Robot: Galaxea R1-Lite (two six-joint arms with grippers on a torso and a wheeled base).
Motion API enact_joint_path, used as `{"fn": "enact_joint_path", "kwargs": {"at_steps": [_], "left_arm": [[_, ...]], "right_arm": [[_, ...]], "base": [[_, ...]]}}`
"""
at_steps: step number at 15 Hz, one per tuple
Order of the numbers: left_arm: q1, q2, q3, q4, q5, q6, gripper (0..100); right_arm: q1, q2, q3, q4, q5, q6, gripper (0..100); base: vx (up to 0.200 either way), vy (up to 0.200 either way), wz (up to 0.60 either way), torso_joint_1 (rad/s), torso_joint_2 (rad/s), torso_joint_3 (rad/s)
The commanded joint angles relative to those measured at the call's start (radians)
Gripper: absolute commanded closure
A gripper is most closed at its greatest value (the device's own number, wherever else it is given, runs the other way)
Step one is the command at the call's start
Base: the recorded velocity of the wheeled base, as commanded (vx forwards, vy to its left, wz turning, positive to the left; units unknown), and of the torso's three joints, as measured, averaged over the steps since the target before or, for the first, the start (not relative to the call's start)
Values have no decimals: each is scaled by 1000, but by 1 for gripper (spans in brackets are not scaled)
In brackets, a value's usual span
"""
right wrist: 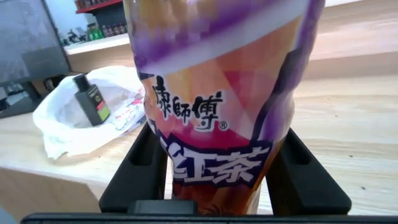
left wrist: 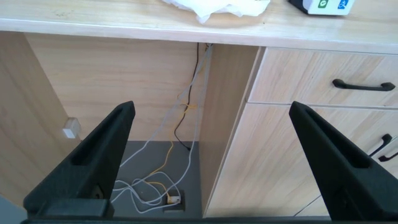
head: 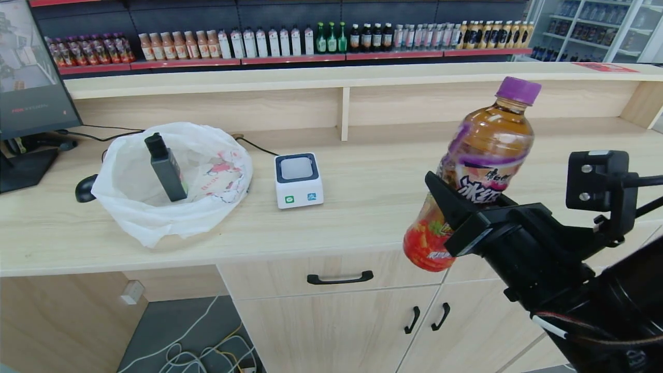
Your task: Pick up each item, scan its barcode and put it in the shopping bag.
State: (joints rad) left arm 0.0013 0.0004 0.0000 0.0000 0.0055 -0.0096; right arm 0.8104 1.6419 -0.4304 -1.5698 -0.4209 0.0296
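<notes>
My right gripper [head: 469, 210] is shut on a tea bottle [head: 479, 166] with a purple cap, held tilted in the air at the right, in front of the counter edge. The bottle [right wrist: 217, 106] stands between the right gripper's [right wrist: 217, 168] fingers. A white barcode scanner [head: 298, 180] sits mid-counter, left of the bottle. Further left lies the white shopping bag [head: 207, 181], mouth open, with a dark bottle [head: 166, 168] standing inside it. The same bag [right wrist: 68, 127] lies far off beyond the held bottle. My left gripper [left wrist: 211, 162] is held open in front of the counter, at about the height of its top, with nothing between its fingers, facing the cabinet.
A monitor [head: 31, 72] and a black mouse [head: 85, 187] stand at the counter's left end. A raised shelf [head: 342, 77] runs along the back. Drawers and cabinet doors [head: 339, 305] sit under the counter, with cables [left wrist: 161, 186] on the floor in the open bay.
</notes>
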Motion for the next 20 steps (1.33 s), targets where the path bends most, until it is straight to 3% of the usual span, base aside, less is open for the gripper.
{"fn": "enact_joint_path", "kwargs": {"at_steps": [1, 11, 20], "left_arm": [[0, 0, 0, 0, 1, 3, 0], [0, 0, 0, 0, 1, -7, 0], [0, 0, 0, 0, 1, -10, 0]], "right_arm": [[-28, 6, 12, -1, 2, 3, 100], [-128, -2, -103, -1, 10, -30, 100], [-129, 12, -123, -1, 10, -33, 100]], "base": [[0, 0, 0, 0, 0, 0], [0, 0, 0, 0, 0, 0], [0, 200, 0, 5, 3, 3]]}}
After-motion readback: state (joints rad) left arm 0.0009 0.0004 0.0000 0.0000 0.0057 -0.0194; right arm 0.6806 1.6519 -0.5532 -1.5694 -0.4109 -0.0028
